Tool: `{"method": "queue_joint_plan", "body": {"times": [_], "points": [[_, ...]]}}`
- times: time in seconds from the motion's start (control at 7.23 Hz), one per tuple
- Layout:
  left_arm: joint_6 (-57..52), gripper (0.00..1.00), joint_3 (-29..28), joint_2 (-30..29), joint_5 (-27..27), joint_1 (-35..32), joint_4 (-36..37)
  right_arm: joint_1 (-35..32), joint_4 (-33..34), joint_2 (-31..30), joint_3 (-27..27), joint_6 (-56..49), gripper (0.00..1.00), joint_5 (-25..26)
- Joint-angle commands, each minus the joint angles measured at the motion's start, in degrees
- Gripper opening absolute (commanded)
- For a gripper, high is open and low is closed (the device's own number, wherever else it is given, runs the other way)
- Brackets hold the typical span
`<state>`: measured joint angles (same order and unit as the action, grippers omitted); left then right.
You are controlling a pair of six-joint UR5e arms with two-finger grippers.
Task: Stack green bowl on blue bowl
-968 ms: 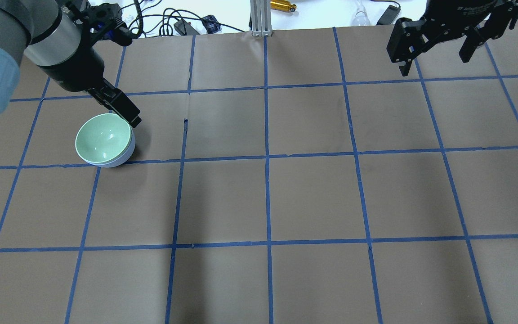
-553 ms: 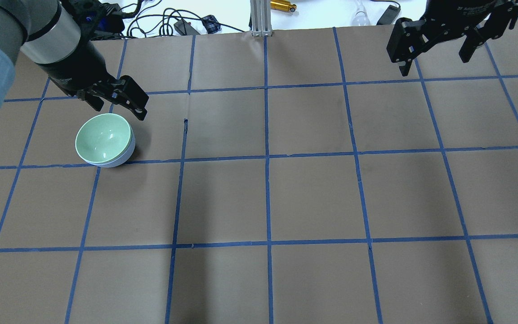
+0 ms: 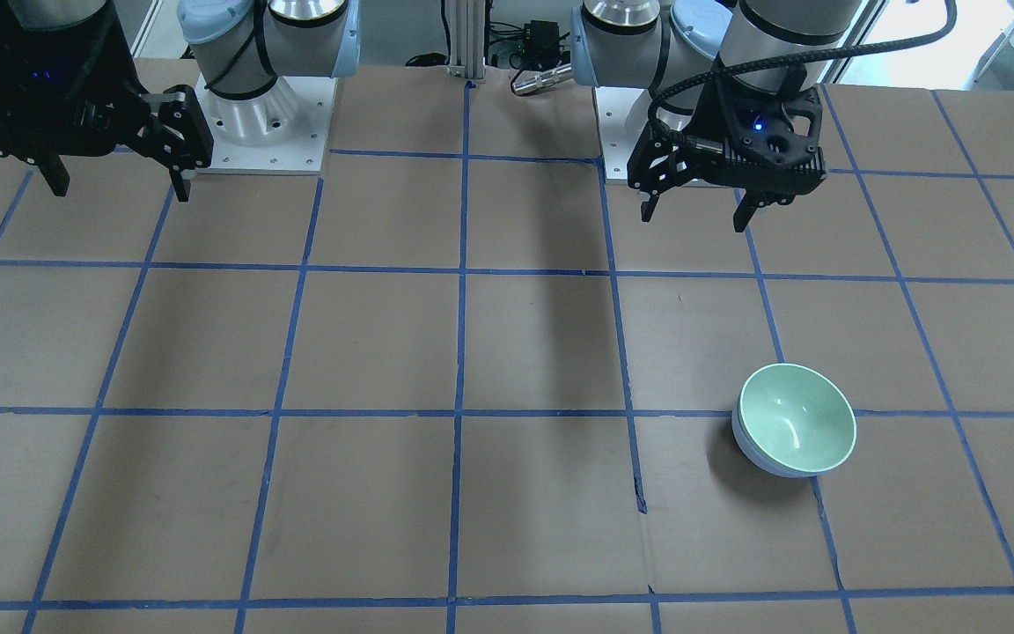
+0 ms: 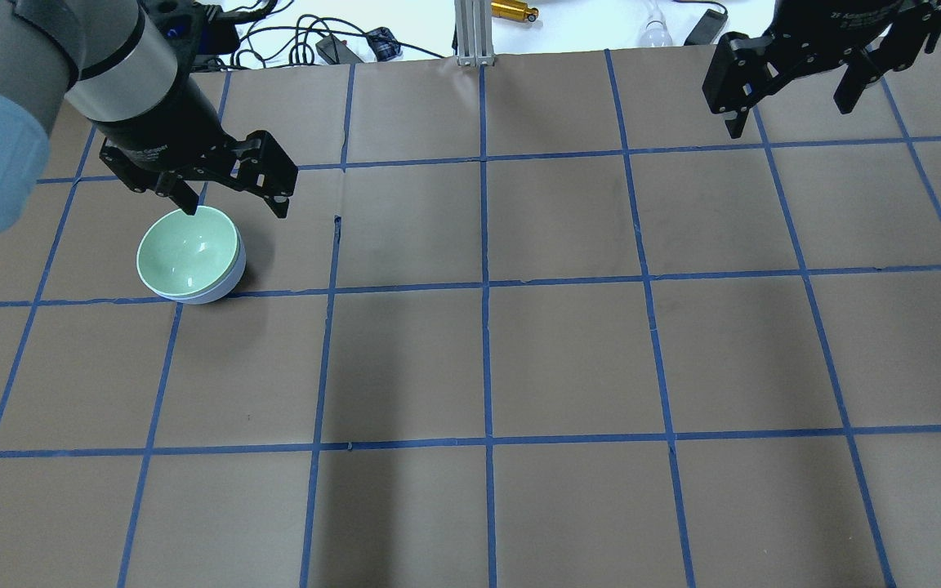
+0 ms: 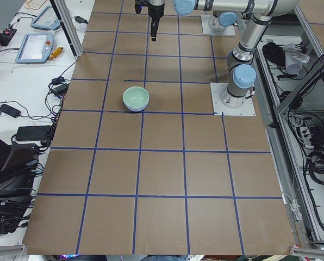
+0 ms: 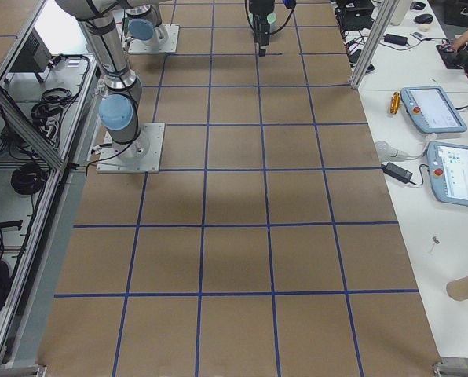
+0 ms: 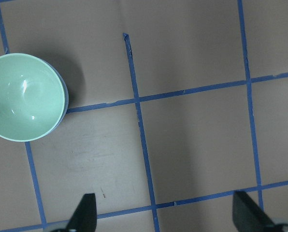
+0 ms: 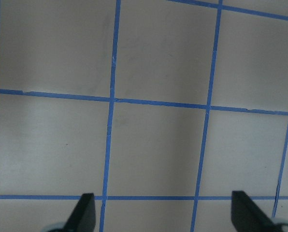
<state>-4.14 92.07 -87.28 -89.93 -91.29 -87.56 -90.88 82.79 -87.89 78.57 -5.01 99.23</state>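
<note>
We start with the table (image 4: 568, 359), brown paper gridded with blue tape; the green bowl (image 4: 189, 251) sits toward its left half, nested inside the blue bowl (image 4: 224, 287), of which only a thin crescent shows beneath the green rim. We judge the stack done.

The left gripper (image 4: 234, 204) hangs above and just behind the green bowl, clear of it, jaws spread wide and holding nothing. The right gripper (image 4: 789, 114) is well apart from the green bowl, across the table, also spread and empty.

Both bowls look glossy and rigid, so we expect them to be slick, light and liable to chip. The rim is the place to pinch, one finger inside and one outside, though the blue rim lies so close that a grip might catch both.

Cables (image 4: 315, 41) and a metal post (image 4: 470, 33) lie beyond the green bowl, out of the way.
</note>
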Motion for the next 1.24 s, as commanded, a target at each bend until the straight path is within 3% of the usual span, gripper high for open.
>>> {"method": "queue_joint_plan", "body": {"times": [0.0,0.41,1.11], "points": [[0.4,1.00,-0.3,0.1,-2.3,0.2,0.3,0.0,0.0,0.0,0.0,0.0,1.00,0.0],[0.5,1.00,-3.5,-3.4,-2.1,0.7,0.6,0.0,0.0,0.0,0.0,0.0,1.00,0.0],[2.4,1.00,-3.4,-3.3,-2.2,0.5,0.5,0.0,0.0,0.0,0.0,0.0,1.00,0.0]]}}
